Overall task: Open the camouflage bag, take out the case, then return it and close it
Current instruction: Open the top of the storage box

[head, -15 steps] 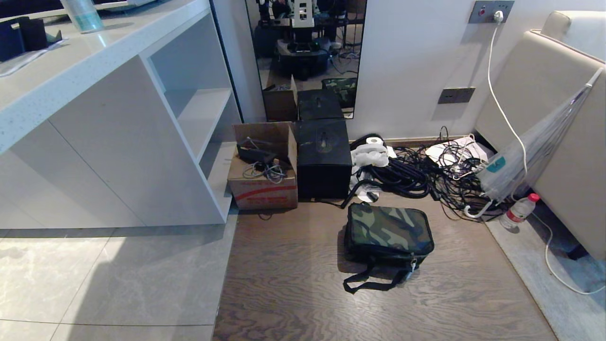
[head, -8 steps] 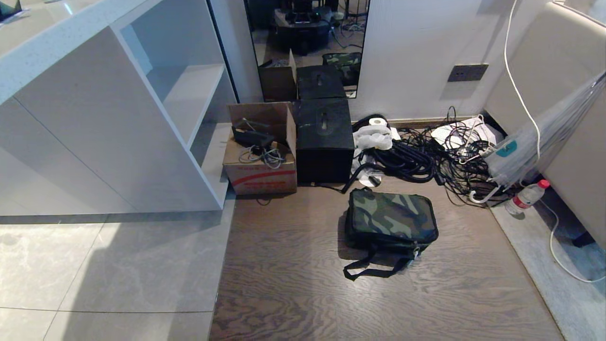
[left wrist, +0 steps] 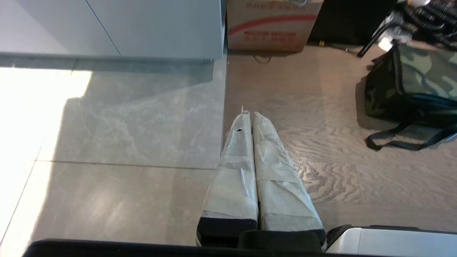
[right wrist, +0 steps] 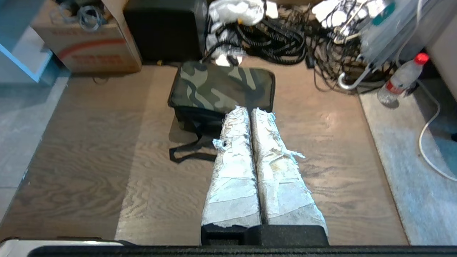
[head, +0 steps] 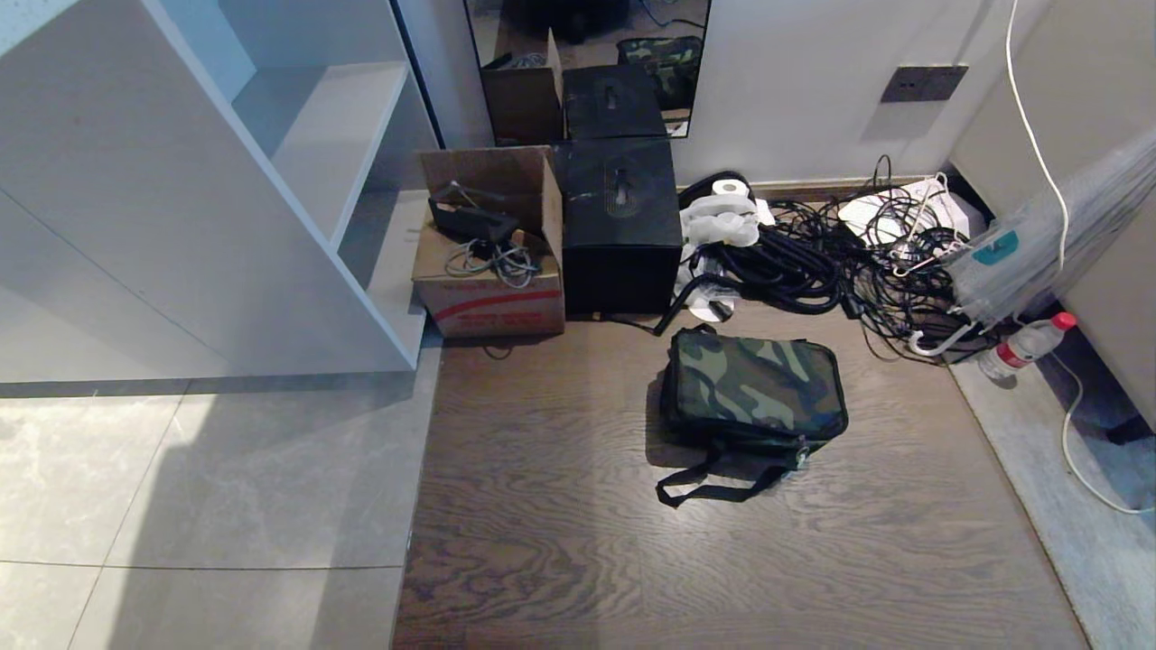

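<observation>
Camouflage cloth in green, brown and black covers the flat lid of the camouflage bag (head: 754, 384), whose sides are black; it lies zipped shut on the wooden floor (head: 560, 506), and its black shoulder strap (head: 713, 483) trails in a loop on the boards on the near side. A pale zipper pull (head: 800, 444) hangs at its near right corner.

At the far left a white shelf unit (head: 298, 181) stands on grey floor tiles (head: 181, 487); the tiles and the boards next to the bag offer wide open room. Just right of the unit an open red-striped cardboard box (head: 488, 280) holds a dark device and coiled grey cables. A plain black cube box (head: 619, 226) touches its right side, closed, below a wall mirror (head: 587, 63). Further right a heap of black cables (head: 813, 266) with a roll of white paper (head: 727, 190) runs along the wall close behind the bag, then a folded umbrella (head: 1039, 244) and a plastic bottle with a red cap (head: 1025, 348) beside a grey rug (head: 1075, 506).

Left tool (left wrist: 248, 114), tape-wrapped fingers pressed together and holding nothing, hangs over the seam of tile and wood, well apart from the bag. Right tool (right wrist: 247, 109), likewise pressed together and empty, points at the bag's near edge from above.
</observation>
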Robot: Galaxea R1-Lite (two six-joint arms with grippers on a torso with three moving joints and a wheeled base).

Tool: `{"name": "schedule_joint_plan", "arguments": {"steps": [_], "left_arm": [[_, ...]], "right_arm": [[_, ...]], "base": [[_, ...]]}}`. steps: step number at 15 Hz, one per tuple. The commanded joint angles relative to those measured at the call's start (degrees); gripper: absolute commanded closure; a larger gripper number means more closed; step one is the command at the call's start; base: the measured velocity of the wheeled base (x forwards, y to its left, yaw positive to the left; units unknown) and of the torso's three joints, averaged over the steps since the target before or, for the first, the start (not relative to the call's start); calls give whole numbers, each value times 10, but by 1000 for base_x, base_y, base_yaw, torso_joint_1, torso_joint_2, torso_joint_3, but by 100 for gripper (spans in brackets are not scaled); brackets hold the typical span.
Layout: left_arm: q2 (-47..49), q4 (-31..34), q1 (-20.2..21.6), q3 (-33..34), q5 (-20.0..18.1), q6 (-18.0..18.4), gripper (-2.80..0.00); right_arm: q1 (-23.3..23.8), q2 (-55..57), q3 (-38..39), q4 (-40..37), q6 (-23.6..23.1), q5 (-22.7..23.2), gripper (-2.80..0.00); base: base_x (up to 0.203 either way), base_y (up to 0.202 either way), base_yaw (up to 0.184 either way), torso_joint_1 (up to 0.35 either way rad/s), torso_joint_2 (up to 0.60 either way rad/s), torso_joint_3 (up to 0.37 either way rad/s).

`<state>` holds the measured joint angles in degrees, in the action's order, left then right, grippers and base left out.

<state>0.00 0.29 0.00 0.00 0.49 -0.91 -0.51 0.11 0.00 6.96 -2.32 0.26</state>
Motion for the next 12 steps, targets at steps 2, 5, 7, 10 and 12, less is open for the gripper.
{"name": "schedule_joint_plan", "arguments": {"steps": [2,5,7,10,12], "left_arm": [[0,1,0,0,0,-1,0],[0,0,0,0,0,-1,0],[0,1,0,0,0,-1,0],[0,1,0,0,0,-1,0],[0,1,0,0,0,-1,0]], "right_arm": [[0,0,23,1,-1,0,0],[0,0,23,1,-1,0,0],[0,0,23,0,-1,0,0],[0,0,23,0,-1,0,0],[0,0,23,0,-1,0,0]], "base": [[0,0,0,2,-2,-195],[0,0,0,3,2,-199],[0,0,0,2,2,-197],[0,0,0,4,2,-197],[0,0,0,9,5,-196]]}}
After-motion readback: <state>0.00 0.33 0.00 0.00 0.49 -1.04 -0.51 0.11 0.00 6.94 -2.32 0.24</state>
